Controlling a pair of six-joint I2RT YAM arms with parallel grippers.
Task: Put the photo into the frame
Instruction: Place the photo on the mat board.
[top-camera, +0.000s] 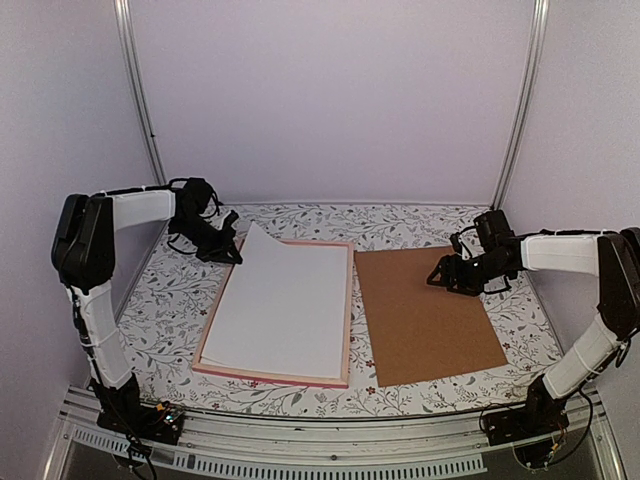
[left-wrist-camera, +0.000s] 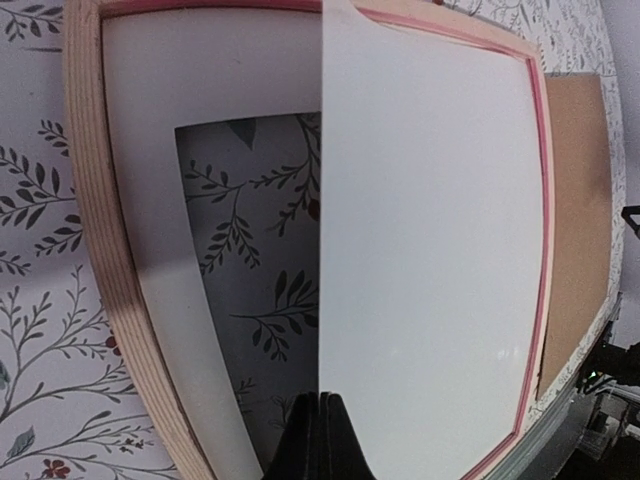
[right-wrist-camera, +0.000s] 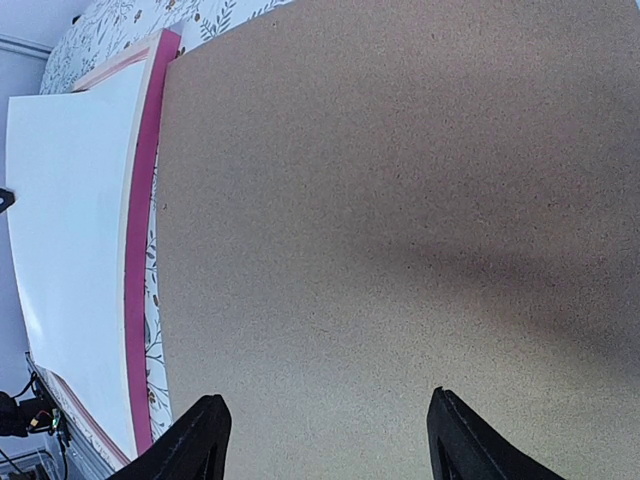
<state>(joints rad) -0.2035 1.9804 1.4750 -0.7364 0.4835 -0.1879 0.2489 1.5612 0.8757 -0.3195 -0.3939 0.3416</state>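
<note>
Photo (top-camera: 285, 305) shows you only a plain white face. It sits over the frame (top-camera: 347, 300), left of centre on the surface (top-camera: 400, 225). Its far left corner is lifted off the frame, while the rest lies within the pink rim.

Your left tool (top-camera: 232, 250) is at that raised corner, with its fingers together and clamped on the edge of the photo. The left wrist view shows you the pinch head-on. Under the lifted part you can see the white mat board (left-wrist-camera: 140, 150) lying in the frame, with the leafy cloth showing through its window.

Just right of the frame, the brown backing board (top-camera: 425, 310) lies flat. Your right tool (top-camera: 440, 277) hangs low over its far right part, well apart from the photo, with its fingers spread and nothing between them.
</note>
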